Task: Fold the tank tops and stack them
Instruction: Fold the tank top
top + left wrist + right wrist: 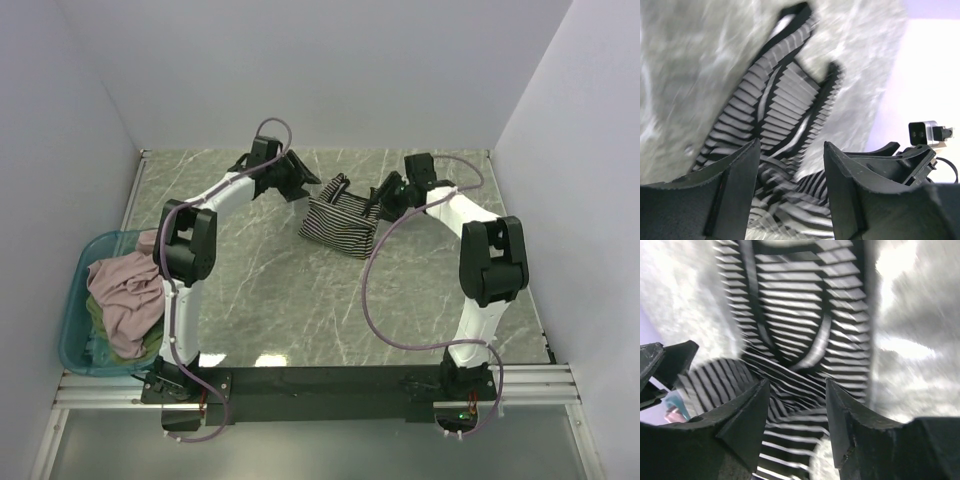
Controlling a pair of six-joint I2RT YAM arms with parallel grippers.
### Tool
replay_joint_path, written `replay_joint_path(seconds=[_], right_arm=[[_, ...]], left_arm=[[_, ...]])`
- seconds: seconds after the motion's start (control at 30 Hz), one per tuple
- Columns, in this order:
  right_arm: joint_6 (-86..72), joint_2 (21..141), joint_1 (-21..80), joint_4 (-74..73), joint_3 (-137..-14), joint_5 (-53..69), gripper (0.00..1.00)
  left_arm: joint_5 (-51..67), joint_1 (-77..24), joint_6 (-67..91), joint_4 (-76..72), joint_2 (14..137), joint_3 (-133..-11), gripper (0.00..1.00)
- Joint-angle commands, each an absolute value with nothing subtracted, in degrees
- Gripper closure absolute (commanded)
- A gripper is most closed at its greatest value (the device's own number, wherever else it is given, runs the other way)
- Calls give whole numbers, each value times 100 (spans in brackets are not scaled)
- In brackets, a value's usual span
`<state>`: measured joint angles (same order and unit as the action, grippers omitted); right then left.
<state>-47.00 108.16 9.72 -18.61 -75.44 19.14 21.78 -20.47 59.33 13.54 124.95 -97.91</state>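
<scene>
The black-and-white striped tank top (340, 225) lies bunched on the far middle of the table, one dark-edged strap (335, 186) pointing toward the back. My left gripper (300, 186) is at its far left corner and my right gripper (385, 200) at its far right corner. The left wrist view shows open jaws (791, 145) above the striped cloth (785, 95), holding nothing. The right wrist view shows open jaws (797, 385) over the striped cloth (805, 300), also empty. A dusty pink top (125, 290) and a pale green top (95, 315) lie heaped in the tub.
A teal plastic tub (75, 300) sits at the table's left edge beside the left arm. White walls close in the back and both sides. The table (300, 300) is grey marble-patterned. The right gripper's finger (905, 155) shows in the left wrist view.
</scene>
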Motion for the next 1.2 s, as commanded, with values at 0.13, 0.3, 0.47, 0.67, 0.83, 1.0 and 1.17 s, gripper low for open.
replay_joint_path(seconds=[0.13, 0.3, 0.47, 0.67, 0.83, 1.0, 1.17], right_arm=[[-4316, 10635, 738, -1530, -8077, 1363, 42], [-2949, 10214, 896, -566, -7859, 1476, 39], [-1558, 9291, 1695, -150, -7340, 1084, 34], [-817, 9360, 2425, -659, -7366, 774, 32], [-914, 9080, 3302, -1168, -7049, -374, 33], [-2062, 8589, 3647, -1714, -6251, -1537, 33], [-2399, 8007, 3998, -1442, -5275, -1747, 33]], left_arm=[[2417, -1864, 5730, 861, 12295, -10492, 41], [2304, -1898, 5879, 1054, 12586, -10890, 45], [1540, -1978, 6126, 1282, 12157, -10250, 51], [62, -1916, 6468, 1642, 10347, -8404, 48], [9, -1890, 6399, 1820, 9021, -6580, 48], [448, -1995, 5951, 1635, 8368, -5363, 47], [870, -2355, 5642, 1513, 7805, -4440, 44]])
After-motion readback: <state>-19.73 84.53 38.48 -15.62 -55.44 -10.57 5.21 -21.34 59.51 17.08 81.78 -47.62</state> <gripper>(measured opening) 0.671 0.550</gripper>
